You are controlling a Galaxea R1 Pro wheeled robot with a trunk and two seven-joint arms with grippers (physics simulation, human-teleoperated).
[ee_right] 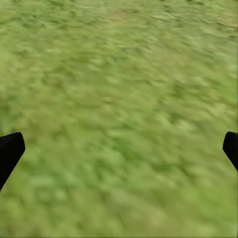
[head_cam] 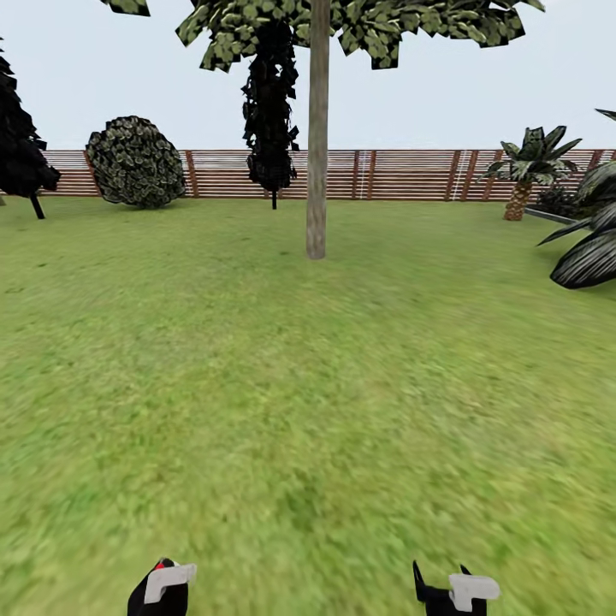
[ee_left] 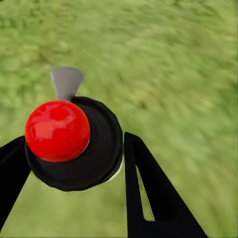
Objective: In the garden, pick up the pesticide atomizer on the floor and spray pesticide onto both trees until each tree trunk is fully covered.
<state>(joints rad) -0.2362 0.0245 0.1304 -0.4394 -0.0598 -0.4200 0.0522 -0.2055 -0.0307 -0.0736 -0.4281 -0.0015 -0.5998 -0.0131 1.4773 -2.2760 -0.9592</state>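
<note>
Left wrist view shows the left gripper clamped on the atomizer, over grass. The right gripper hangs spread, empty. The trunk stands far ahead, centre. Likely step: approach; next, close in and aim the nozzle.

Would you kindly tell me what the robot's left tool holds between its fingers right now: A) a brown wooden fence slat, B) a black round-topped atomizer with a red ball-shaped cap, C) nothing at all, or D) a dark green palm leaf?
B: the left wrist view shows the left tool shut on the black atomizer with a red ball cap.
</note>
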